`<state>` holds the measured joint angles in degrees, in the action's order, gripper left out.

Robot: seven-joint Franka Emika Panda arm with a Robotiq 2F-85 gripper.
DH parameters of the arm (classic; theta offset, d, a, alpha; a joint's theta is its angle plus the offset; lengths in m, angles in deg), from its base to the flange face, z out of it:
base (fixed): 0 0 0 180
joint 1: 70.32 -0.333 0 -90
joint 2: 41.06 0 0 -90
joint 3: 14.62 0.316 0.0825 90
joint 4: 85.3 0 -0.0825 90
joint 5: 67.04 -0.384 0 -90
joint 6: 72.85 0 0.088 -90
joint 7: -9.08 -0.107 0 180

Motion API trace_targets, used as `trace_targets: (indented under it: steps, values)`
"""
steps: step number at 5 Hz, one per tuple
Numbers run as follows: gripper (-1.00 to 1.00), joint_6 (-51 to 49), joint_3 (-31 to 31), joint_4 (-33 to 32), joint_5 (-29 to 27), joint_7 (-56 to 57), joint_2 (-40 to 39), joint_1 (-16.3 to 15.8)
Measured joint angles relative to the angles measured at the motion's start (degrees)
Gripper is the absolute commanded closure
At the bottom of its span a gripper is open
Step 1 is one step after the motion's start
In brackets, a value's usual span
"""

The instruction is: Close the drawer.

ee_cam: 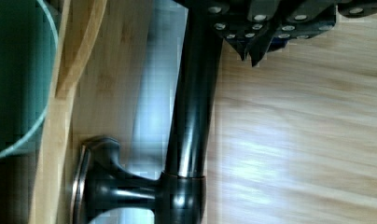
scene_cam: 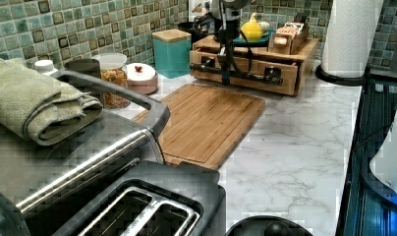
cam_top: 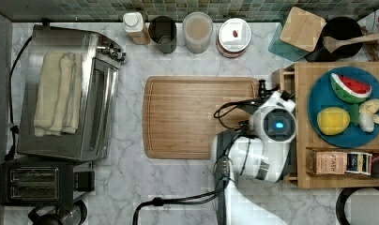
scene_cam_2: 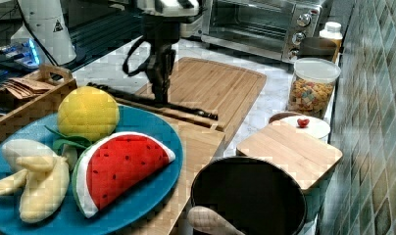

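Top view: the white arm covers the drawer front beside the brown rounded wooden cutting board (cam_top: 201,117).
Left view: the black gripper (scene_cam: 226,73) sits at the black bar handle (scene_cam: 245,74) of the light-wood drawer (scene_cam: 280,78).
Wrist view: finger closure cannot be determined.

In the top view, the cutting board (cam_top: 201,117) lies in the middle of the surface (cam_top: 126,187), with the toaster oven (cam_top: 68,93) at the top view's left. The drawer (scene_cam: 245,73) is at the top view's right, under the plate (cam_top: 319,101). The gripper (scene_cam: 226,78) is at the drawer's handle (scene_cam: 241,73).
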<state>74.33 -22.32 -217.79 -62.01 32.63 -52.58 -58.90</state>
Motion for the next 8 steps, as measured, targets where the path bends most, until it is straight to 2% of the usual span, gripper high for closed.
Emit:
trace_targets:
  steps: [1, 3, 8]
  values:
    - [1.00, 0.17, -1.11, 1.79, -0.33, 5.48, -1.26, 2.48]
    - [1.00, -1.90, -2.20, 3.13, 0.70, 4.25, -1.66, 0.91]
    - [1.00, -2.41, -2.59, 3.13, 1.93, 3.25, -1.34, 0.50]
